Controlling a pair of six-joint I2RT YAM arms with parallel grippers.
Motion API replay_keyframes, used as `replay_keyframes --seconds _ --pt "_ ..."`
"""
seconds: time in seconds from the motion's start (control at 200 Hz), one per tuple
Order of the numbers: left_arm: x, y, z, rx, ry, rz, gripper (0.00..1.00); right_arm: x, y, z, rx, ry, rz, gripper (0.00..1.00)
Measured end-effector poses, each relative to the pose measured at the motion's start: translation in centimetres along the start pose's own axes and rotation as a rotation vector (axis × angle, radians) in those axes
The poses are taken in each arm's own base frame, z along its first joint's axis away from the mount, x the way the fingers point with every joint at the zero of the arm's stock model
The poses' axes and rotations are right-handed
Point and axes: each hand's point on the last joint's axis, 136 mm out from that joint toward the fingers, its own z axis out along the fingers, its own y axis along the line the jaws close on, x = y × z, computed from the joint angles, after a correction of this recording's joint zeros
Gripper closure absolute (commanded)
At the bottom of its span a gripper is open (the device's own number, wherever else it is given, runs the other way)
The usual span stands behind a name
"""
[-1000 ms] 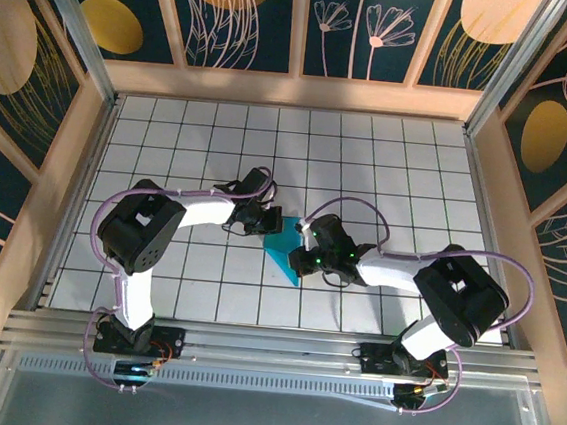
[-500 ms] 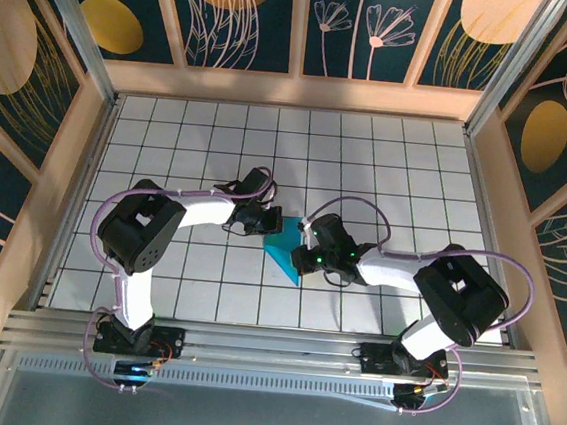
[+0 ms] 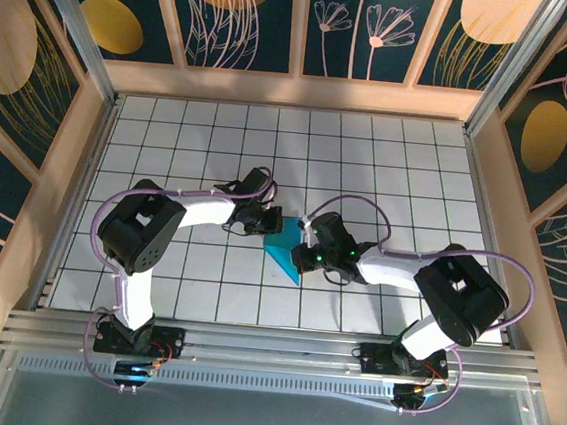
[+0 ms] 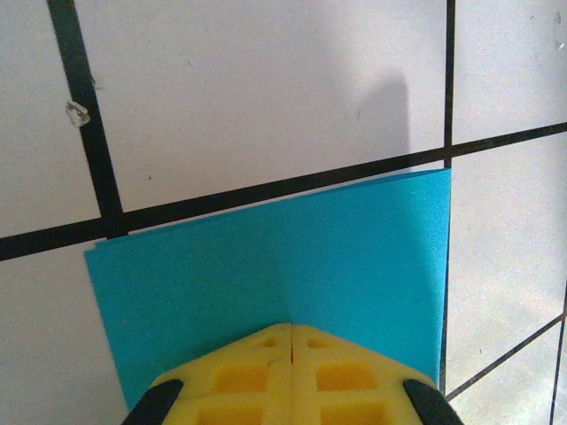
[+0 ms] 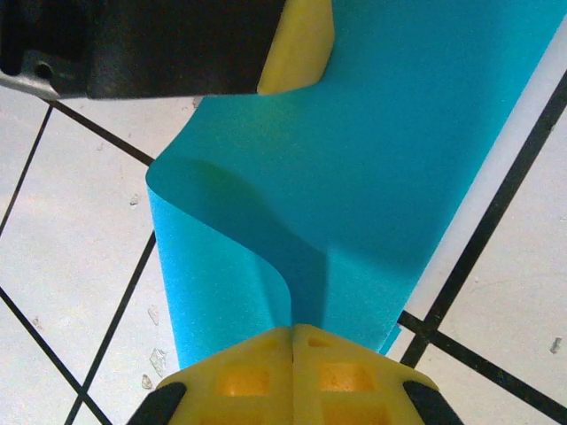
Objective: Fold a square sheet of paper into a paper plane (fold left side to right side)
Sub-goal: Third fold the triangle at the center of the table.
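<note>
1. Centrally, we see a thin, matte turquoise-blue sheet of paper (image 3: 285, 253), folded to a pointed wedge, lying on the white tabletop with black grid lines (image 3: 389, 162).
2. We see the left gripper (image 4: 291, 329), its yellow pads with hollow cells pressed together, resting on the sheet.
3. We see the right gripper (image 5: 292, 329), pads likewise pressed together, meeting a smooth flap that curls up off the sheet.
4. We find the paper between both grippers.

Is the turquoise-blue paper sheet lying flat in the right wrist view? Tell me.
No, the turquoise-blue paper sheet bulges up in a curled loop.
</note>
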Motion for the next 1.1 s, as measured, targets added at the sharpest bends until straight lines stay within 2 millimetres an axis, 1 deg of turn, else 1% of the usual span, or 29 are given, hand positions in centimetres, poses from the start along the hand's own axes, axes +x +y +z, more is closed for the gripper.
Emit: replay_keyframes --seconds 0.27,0.636,0.746,1.101 --pt "0.0 0.0 0.0 -0.003 -0.001 0.001 0.98 -0.1 -0.3 0.0 0.013 -0.002 0.002 1.00" --pt "-0.1 0.0 0.0 -0.010 -0.006 0.005 0.98 0.9 -0.8 0.6 0.027 0.033 0.010 1.00" --pt "-0.1 0.0 0.0 -0.010 -0.007 0.005 0.98 0.9 -0.8 0.7 0.028 0.034 0.010 1.00" --pt "-0.4 -0.2 0.1 -0.011 -0.012 0.006 0.91 0.7 -0.7 0.9 0.021 0.033 0.010 1.00"
